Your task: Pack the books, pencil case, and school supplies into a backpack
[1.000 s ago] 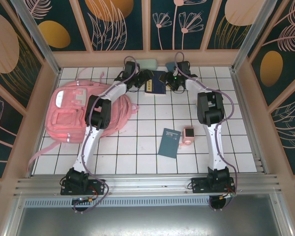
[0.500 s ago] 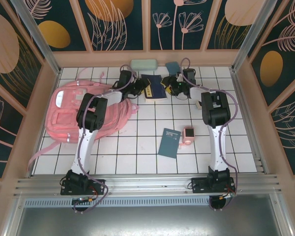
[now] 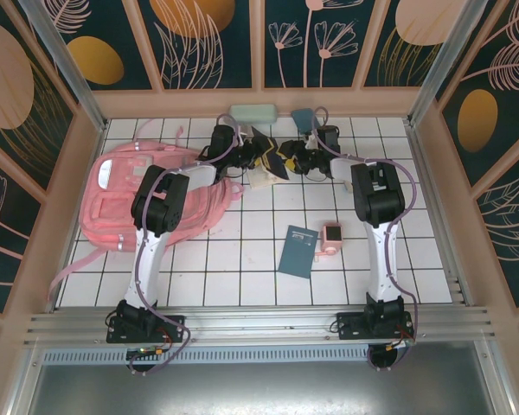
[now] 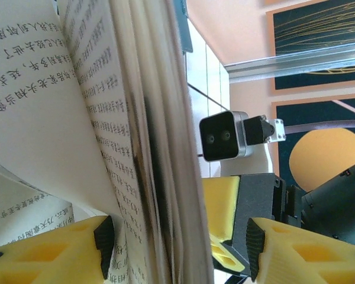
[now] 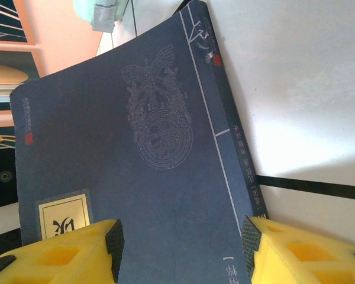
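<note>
Backpack (image 3: 125,194): lies flat at the left of the table, front pockets up. Whether its main opening is unzipped cannot be told.

Navy book (image 3: 261,175): at the far centre, raised and tilted, with its pages splayed towards the near side. It sits between both grippers and just right of the backpack's far edge. A dark teal book (image 3: 297,251) lies flat, near centre, well apart.

Left gripper (image 4: 177,254): fingers wide, straddling the fanned pages (image 4: 106,118). One pad touches paper; the other stands clear.

Right gripper (image 5: 180,254): fingers parted in front of the navy cover (image 5: 136,148). Whether they are gripping it cannot be told.

Pencil case (image 3: 253,112): against the far wall, just beyond the book.

Teal pad (image 3: 304,118): beside the far wall, right of the case.

Pink cube (image 3: 331,235): just right of the teal book.

Finding: the backpack lies left of the book, so the left arm is the nearer one. The loose pages are likely to snag on the way in.
</note>
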`<act>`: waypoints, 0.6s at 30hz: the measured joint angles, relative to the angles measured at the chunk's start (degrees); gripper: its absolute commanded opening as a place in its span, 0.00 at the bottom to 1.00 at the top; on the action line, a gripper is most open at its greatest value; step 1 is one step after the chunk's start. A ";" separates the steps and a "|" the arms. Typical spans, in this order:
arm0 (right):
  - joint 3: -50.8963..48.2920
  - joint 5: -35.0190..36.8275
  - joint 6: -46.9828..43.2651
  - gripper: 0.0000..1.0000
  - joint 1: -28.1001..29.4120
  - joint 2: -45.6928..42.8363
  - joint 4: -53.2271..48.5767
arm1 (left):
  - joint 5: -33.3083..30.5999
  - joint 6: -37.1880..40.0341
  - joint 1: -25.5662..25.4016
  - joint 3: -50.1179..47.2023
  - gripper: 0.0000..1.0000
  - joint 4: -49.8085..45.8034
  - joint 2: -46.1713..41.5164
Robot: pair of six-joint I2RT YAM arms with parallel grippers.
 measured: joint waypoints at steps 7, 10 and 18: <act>0.02 0.02 -1.05 0.56 0.00 0.00 -0.46 | 0.17 1.14 0.04 0.20 0.63 -1.86 -0.57; 0.04 0.02 -1.31 0.56 0.00 -0.02 -0.61 | 0.02 3.23 0.04 1.42 0.57 -5.07 -1.05; 0.24 0.07 -1.49 0.54 0.04 -0.02 -1.36 | -0.70 9.42 0.20 4.92 0.43 -16.04 -1.16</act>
